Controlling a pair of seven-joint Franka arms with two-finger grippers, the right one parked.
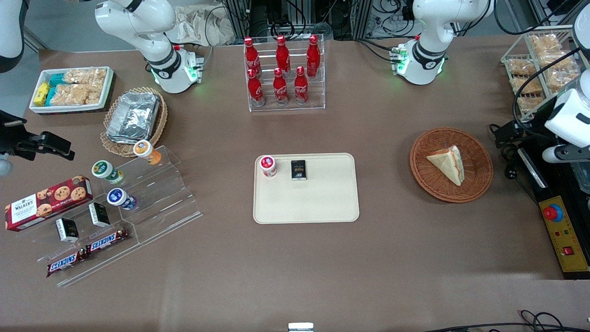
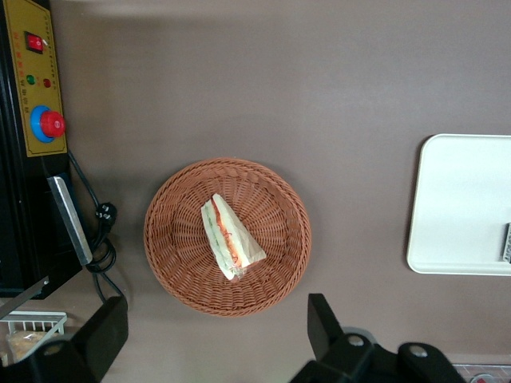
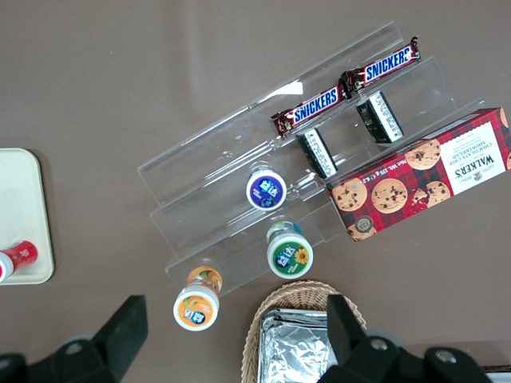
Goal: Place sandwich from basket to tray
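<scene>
Hand: the left arm's hand (image 2: 215, 339) is hovering high above the table (image 1: 415, 258), fingers spread wide and holding nothing, just off the basket's rim.
Sandwich: the sandwich (image 2: 230, 238) is lying on its side in the middle of the basket (image 2: 279, 279), well apart from the tray (image 1: 322, 203).
Handling: likely light, soft and easily crushed; pinching gently across the two flat bread faces looks wisest.
Materials: pale bread wedge with a red-orange and green filling edge; round reddish-brown woven wicker; smooth cream plastic tray, round-cornered and low-rimmed, already carrying a red-lidded cup (image 1: 268, 166) and a small black packet (image 1: 298, 170).

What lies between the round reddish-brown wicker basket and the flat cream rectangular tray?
Only bare brown table separates basket and tray, per front view; open pincer hovers off basket's other side.
</scene>
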